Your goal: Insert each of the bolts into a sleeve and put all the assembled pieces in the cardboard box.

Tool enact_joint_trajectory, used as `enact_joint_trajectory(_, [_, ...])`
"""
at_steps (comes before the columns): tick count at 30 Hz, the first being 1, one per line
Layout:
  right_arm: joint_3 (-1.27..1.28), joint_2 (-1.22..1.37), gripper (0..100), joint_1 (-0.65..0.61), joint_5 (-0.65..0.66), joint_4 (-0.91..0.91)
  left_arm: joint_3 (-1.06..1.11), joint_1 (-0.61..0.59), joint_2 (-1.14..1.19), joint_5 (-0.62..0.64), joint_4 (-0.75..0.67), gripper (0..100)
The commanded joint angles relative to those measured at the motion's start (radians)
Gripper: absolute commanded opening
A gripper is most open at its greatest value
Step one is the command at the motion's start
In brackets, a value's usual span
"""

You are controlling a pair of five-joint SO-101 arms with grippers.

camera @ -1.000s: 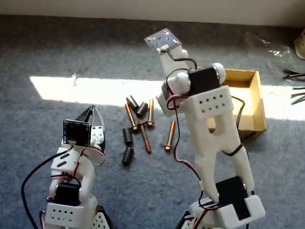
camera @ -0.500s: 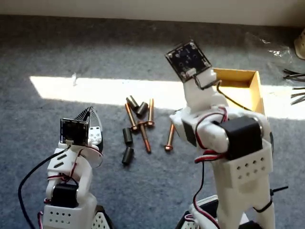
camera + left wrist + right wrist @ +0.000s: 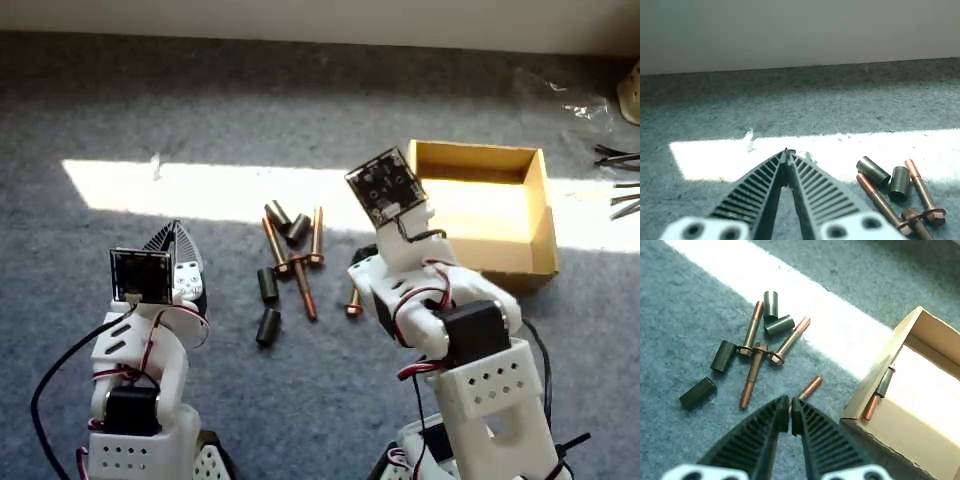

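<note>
Several copper bolts (image 3: pixel 303 285) and dark sleeves (image 3: pixel 268 286) lie scattered on the grey carpet between the arms. The cardboard box (image 3: pixel 538 215) sits at the right. Inside the box (image 3: pixel 920 440), one bolt in a sleeve (image 3: pixel 881 388) leans against the wall. My right gripper (image 3: pixel 788 408) is shut and empty, its tips well above a lone bolt (image 3: pixel 808 388) near the box. My left gripper (image 3: pixel 786 156) is shut and empty, off to the left of the pile. Two sleeves (image 3: pixel 873 171) and three bolts (image 3: pixel 923 190) lie beyond the left gripper (image 3: pixel 172 240).
The right arm (image 3: pixel 430 300) stands bent between the pile and the box. Metal tools (image 3: pixel 618 155) and a clear plastic bag (image 3: pixel 570 92) lie at the far right. A pale wall runs along the back edge. A sunlit strip crosses the carpet.
The right arm has shifted slightly and turned its gripper, which is now well above the lone bolt. The left arm has shifted slightly left.
</note>
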Motion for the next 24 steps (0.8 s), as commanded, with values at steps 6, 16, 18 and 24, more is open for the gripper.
enact_joint_trajectory(6, [0.134, 0.048, 1.0, -0.042, 0.005, -0.173, -0.045, -0.038, -0.012, 0.002, 0.002, 1])
enact_joint_trajectory(16, [0.131, 0.262, 1.0, -0.255, -0.279, -0.180, -0.015, -0.216, -0.013, 0.003, 0.000, 1])
enact_joint_trajectory(18, [0.133, 0.295, 1.0, -0.300, -0.350, -0.180, -0.013, -0.228, -0.013, 0.003, 0.000, 1])
enact_joint_trajectory(24, [0.130, 0.386, 1.0, -0.426, -0.465, -0.180, -0.013, -0.229, -0.013, 0.003, 0.000, 1])
